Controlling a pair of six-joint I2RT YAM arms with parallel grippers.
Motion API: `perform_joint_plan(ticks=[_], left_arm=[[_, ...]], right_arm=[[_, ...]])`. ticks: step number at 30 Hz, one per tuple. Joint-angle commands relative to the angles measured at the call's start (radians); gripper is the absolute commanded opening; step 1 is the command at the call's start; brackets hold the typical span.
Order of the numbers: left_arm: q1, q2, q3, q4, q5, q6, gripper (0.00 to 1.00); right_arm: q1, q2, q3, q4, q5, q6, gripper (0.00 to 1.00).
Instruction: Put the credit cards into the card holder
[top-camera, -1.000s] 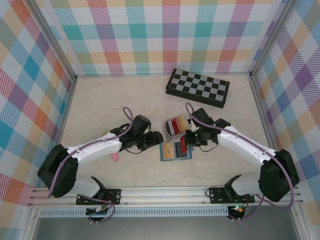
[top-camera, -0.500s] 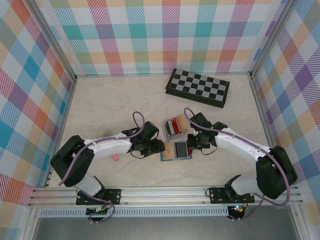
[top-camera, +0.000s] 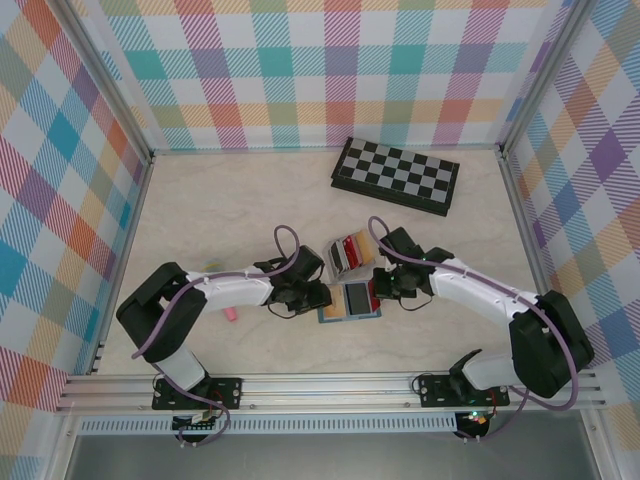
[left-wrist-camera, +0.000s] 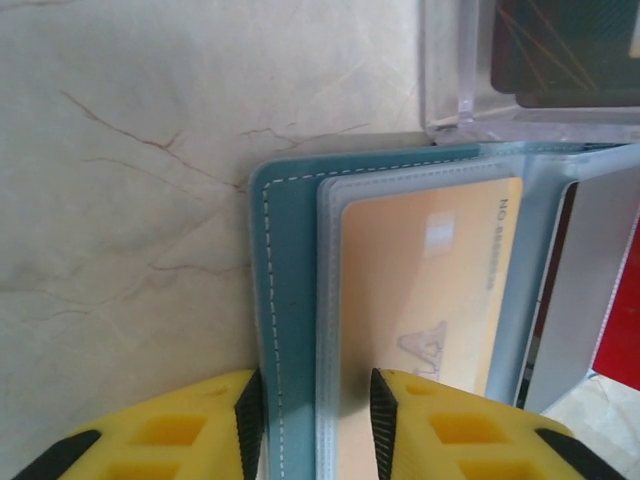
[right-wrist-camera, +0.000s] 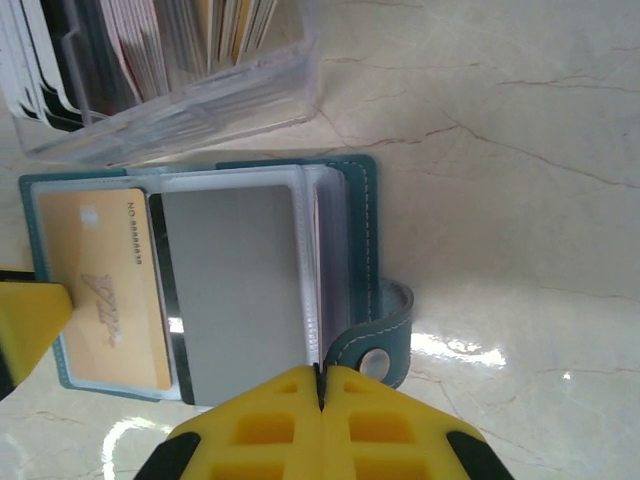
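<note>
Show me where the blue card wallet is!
The card holder lies open mid-table in the top view, between the left end effector and right end effector, just on the near side of the clear card rack.

We see a pale worktop (top-camera: 220, 210). On it lie a chessboard (top-camera: 396, 176), a card rack (top-camera: 347, 252), the card holder (top-camera: 350, 301), a pink stick (top-camera: 230, 314).

The yellow-tan credit card (right-wrist-camera: 105, 290) (left-wrist-camera: 430, 290) in the card holder (right-wrist-camera: 365, 200) (left-wrist-camera: 268, 300) reads "NO", followed by a row of digits too small to read.
</note>
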Motion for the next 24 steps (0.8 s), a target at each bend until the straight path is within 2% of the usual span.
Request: perform_joint_plan(ticks=[1, 17, 22, 24], left_arm=[[-0.029, 0.041, 0.013, 0.023, 0.027, 0.009, 0.32], [-0.044, 0.051, 0.024, 0.006, 0.015, 0.041, 0.27], [-0.053, 0.034, 0.029, 0.012, 0.001, 0.047, 0.25], [-0.053, 0.023, 0.025, 0.011, -0.013, 0.045, 0.25]], right_arm=[[-0.013, -0.027, -0.016, 0.025, -0.070, 0.041, 0.00], [-0.057, -0.136, -0.014, 0.021, -0.162, 0.076, 0.01], [-0.056, -0.121, -0.016, 0.080, -0.262, 0.086, 0.02], [-0.055, -0.110, -0.017, 0.085, -0.258, 0.099, 0.01]])
